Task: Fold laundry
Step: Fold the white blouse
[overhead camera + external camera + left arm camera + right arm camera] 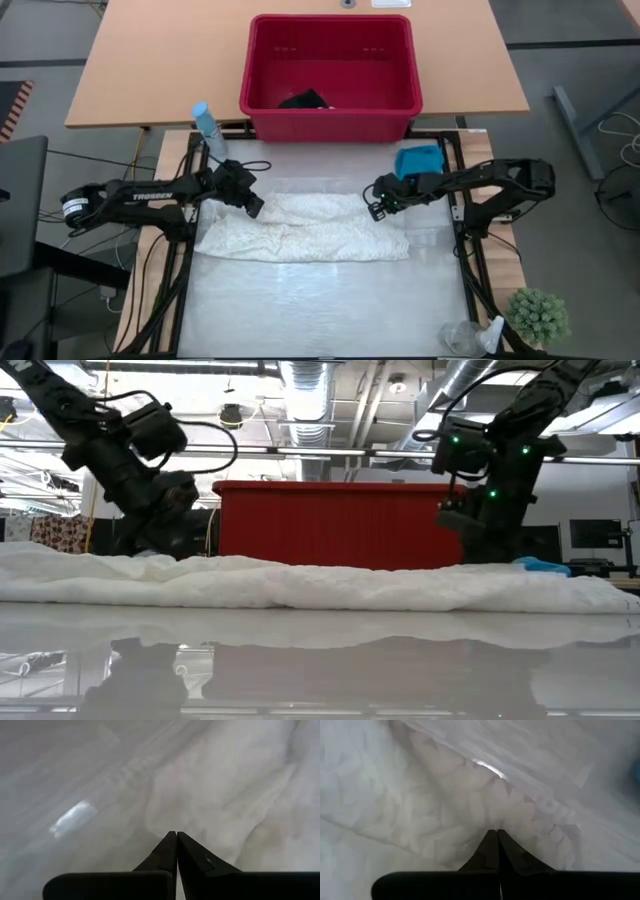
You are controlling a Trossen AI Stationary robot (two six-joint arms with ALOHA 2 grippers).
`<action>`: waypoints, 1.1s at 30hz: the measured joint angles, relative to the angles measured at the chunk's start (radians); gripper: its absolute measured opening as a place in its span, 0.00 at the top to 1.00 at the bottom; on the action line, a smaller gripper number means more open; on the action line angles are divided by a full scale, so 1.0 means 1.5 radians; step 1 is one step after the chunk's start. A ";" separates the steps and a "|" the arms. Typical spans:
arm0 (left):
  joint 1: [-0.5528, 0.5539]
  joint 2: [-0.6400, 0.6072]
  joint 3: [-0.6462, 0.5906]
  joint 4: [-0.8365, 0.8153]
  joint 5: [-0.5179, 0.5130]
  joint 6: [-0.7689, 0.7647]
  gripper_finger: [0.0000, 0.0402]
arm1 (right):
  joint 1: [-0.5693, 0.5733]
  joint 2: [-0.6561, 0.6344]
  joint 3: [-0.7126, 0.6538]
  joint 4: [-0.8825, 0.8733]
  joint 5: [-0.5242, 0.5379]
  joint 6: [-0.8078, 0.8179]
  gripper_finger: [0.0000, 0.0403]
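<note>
Overhead and table-level views. Cream cloth [305, 228] lies folded into a wide band across the middle of the table [320, 310]. Left gripper [255, 206] sits at the band's far-left corner, fingers together, nothing visibly pinched. Right gripper [377, 209] sits at the far-right corner, fingers likewise together. Turquoise garment [417, 160] rests just far-right of the cloth. Dark garment [305, 100] lies inside the red basket [330, 120] at the table's far edge
</note>
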 joint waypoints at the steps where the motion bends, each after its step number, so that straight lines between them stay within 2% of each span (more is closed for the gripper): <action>1: 0.000 0.000 -0.006 0.000 -0.002 0.000 1.00 | 0.000 -0.001 0.000 -0.005 0.003 0.008 0.96; 10: 0.000 0.000 -0.045 0.025 -0.050 -0.025 1.00 | -0.001 -0.008 0.000 -0.061 0.023 0.063 0.96; 17: 0.000 0.000 -0.032 0.037 -0.058 -0.040 1.00 | -0.001 -0.027 0.024 -0.071 0.049 0.035 0.92; 20: 0.007 0.000 -0.001 0.039 -0.060 -0.037 1.00 | -0.009 -0.069 0.046 -0.090 0.069 0.019 0.91; 25: 0.026 -0.001 0.073 0.037 -0.049 -0.038 1.00 | -0.016 -0.160 0.050 -0.153 0.062 0.020 0.94; 29: 0.028 -0.001 0.153 0.050 0.015 -0.022 1.00 | 0.018 -0.248 0.051 -0.221 0.023 0.066 0.94; 33: 0.008 0.005 0.225 0.102 0.054 -0.015 0.98 | 0.066 -0.316 0.048 -0.280 -0.045 0.172 0.86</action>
